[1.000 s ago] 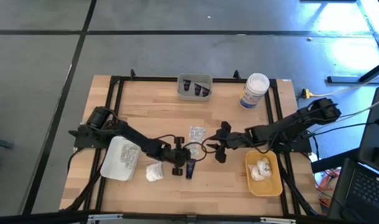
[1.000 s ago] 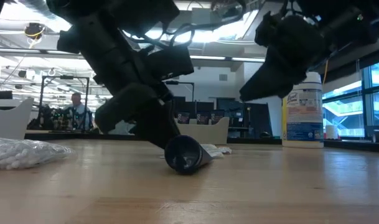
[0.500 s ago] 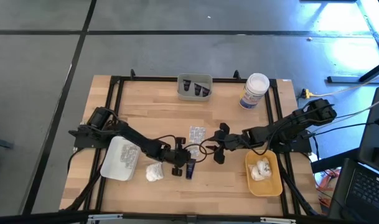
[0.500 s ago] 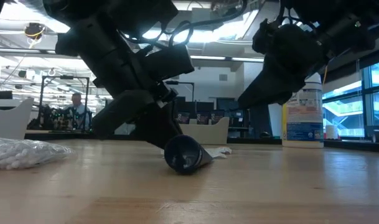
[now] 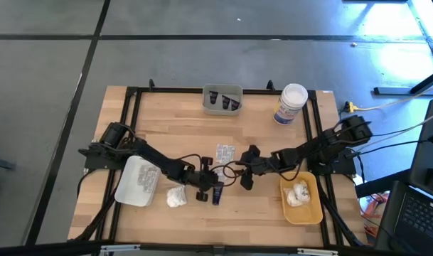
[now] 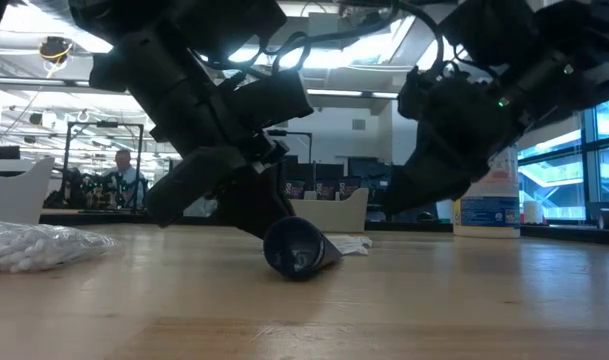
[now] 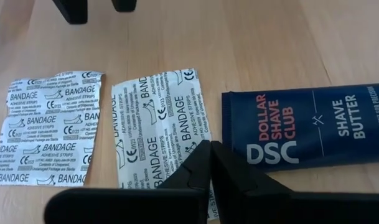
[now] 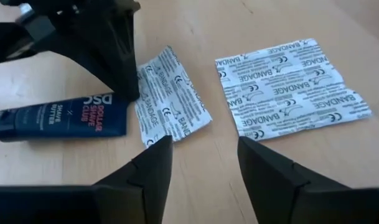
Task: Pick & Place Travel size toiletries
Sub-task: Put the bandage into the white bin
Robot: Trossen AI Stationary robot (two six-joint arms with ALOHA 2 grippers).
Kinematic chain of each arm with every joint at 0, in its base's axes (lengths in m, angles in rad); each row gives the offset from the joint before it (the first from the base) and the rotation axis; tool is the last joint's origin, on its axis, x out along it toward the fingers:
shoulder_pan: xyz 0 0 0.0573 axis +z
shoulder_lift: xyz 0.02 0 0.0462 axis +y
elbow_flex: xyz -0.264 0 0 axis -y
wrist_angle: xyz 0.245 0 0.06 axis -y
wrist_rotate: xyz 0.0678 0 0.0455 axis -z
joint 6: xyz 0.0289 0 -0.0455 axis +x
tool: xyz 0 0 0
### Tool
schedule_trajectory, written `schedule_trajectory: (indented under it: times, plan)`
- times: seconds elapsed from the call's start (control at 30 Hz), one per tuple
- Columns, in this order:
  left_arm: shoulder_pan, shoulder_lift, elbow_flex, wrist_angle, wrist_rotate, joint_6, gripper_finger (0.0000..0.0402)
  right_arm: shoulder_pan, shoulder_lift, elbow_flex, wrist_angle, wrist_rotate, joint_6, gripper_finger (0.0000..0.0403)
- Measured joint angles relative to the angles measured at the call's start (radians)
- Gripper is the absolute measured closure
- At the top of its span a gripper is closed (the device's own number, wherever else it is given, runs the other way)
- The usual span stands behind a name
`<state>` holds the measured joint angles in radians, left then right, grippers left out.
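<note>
Fingers of the left gripper [image 7: 205,163] are pressed together with no gap, their dark tips resting on the edge of a white paper bandage packet with black print [image 7: 159,133]. In the high view this gripper [image 5: 207,183] sits low at table centre, at the end of the left arm.

Items, left to right across the light wooden table [image 5: 166,121]:
- White rectangular tray [image 5: 137,180], at the left, under the left arm.
- Lumpy white puffy bundle [image 5: 176,197], just beside the tray, on the bare table.
- Second white printed bandage packet [image 7: 48,127], lying flat, just beside the first, not touching it.
- Dark blue squeeze tube labelled "Dollar Shave Club shave butter" [image 7: 307,132], lying flat, just beside the first packet; in the low view its round dark end [image 6: 296,248] faces the camera.
- Grey rectangular tray [image 5: 222,99], at the far edge, holding small dark tubes.
- Right gripper [image 8: 201,162], fingers about half open and holding nothing, hovering near the two bandage packets; in the high view [image 5: 246,167] it faces the left gripper.
- Tall white jar with a blue label [image 5: 291,104], upright near the far right corner.
- Yellow rectangular tray [image 5: 312,208], at the right, holding white puffy bundles [image 5: 297,193].
</note>
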<state>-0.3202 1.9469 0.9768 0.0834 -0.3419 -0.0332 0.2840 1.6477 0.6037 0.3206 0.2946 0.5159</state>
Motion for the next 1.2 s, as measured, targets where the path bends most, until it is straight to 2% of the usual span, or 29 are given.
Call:
schedule_trajectory:
  times: [0.3,0.43,0.6,0.8,1.03,1.2]
  plan:
    - [0.001,0.001,-0.001,0.022,-0.003,0.047,0.0354,0.000,0.003,0.000,0.005,-0.027,-0.002,0.0213]
    - [0.009,0.001,-0.001,0.024,-0.002,0.048,0.0344,0.000,0.003,0.000,0.005,-0.026,0.050,0.0220]
    - [0.021,0.001,0.000,0.027,0.007,0.064,0.0355,0.002,0.003,0.000,0.005,-0.025,0.098,0.0225]
    - [0.038,0.001,0.000,0.028,0.028,0.062,0.0397,0.002,0.003,0.000,0.025,-0.025,0.096,0.0220]
    - [0.050,0.000,0.000,0.051,0.091,0.047,0.0397,0.002,0.003,0.000,0.031,-0.025,0.079,0.0213]
    - [0.047,0.002,0.005,0.063,0.107,0.102,0.0373,0.002,0.003,0.000,0.031,-0.025,0.075,0.0219]
